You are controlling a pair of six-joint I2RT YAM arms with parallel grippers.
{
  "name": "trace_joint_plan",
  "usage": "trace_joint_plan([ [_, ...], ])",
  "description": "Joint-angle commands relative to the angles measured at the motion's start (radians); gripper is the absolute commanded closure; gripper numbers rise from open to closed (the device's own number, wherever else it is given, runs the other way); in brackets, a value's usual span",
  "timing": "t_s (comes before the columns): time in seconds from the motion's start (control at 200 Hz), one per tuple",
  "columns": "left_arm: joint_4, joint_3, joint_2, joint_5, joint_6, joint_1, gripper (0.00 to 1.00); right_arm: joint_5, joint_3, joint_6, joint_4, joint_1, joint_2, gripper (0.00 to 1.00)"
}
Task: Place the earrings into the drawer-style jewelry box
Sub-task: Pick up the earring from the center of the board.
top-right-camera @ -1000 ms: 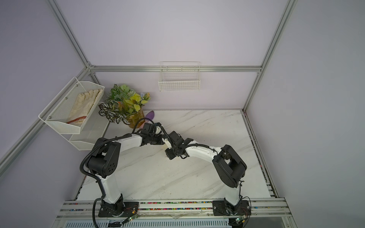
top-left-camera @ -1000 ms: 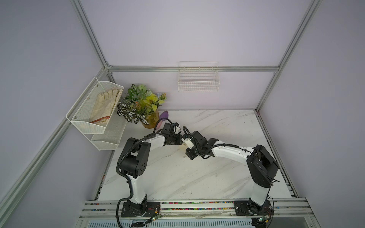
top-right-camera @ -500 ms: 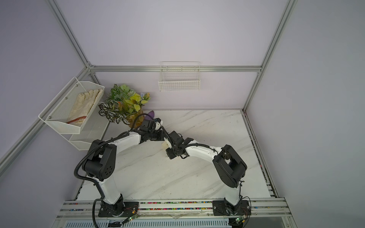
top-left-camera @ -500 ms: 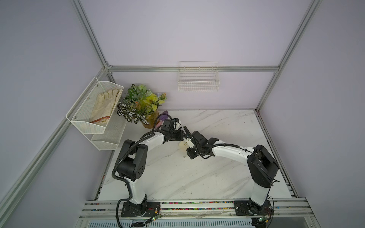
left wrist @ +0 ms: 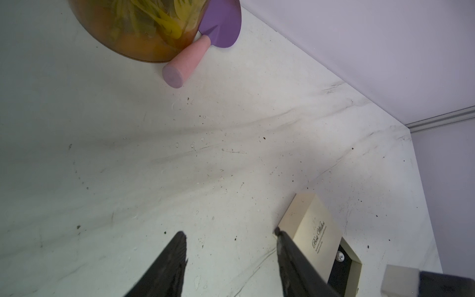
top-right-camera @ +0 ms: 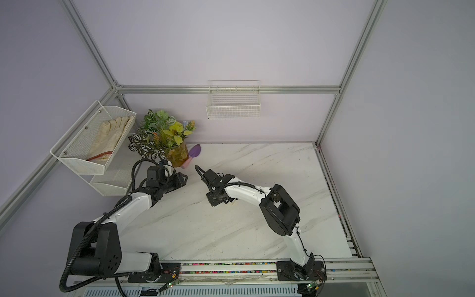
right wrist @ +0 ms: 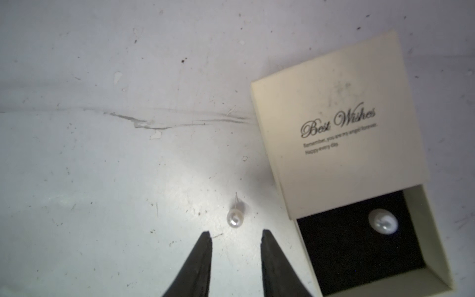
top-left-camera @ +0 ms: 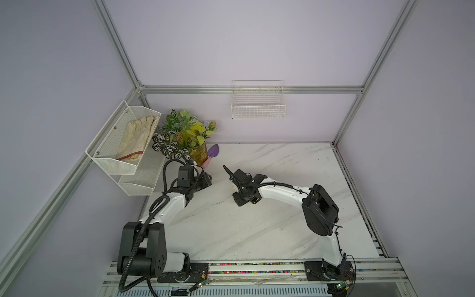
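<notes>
One earring [right wrist: 234, 217] lies on the bench [right wrist: 102, 167], its post pointing to the frame's top, just above the gap of the right end effector [right wrist: 236, 232], whose fingers stand parted and empty. A second earring [right wrist: 383, 221] sits in the black tray [right wrist: 341, 257] of the jewelry box [right wrist: 334, 128], slid out toward lower right. The left end effector [left wrist: 228, 231] is parted and empty too.

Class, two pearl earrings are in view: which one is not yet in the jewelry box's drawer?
The earring lying on the marble table, beside the jewelry box; the other earring sits on the drawer's black lining.
</notes>
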Motion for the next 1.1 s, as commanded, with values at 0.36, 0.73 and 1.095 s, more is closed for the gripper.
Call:
trace_joint_plan([
  [0.36, 0.067, -0.029, -0.022, 0.063, -0.035, 0.001, 0.45, 0.066, 0.162, 0.062, -0.149, 0.018, 0.148, 0.64],
  [0.73, 0.068, -0.033, -0.012, 0.063, -0.03, 0.001, 0.45, 0.05, 0.193, 0.069, -0.164, 0.018, 0.189, 0.64],
  [1.095, 0.072, -0.03, 0.002, 0.072, -0.031, 0.002, 0.45, 0.035, 0.164, 0.065, -0.182, 0.02, 0.166, 0.68],
])
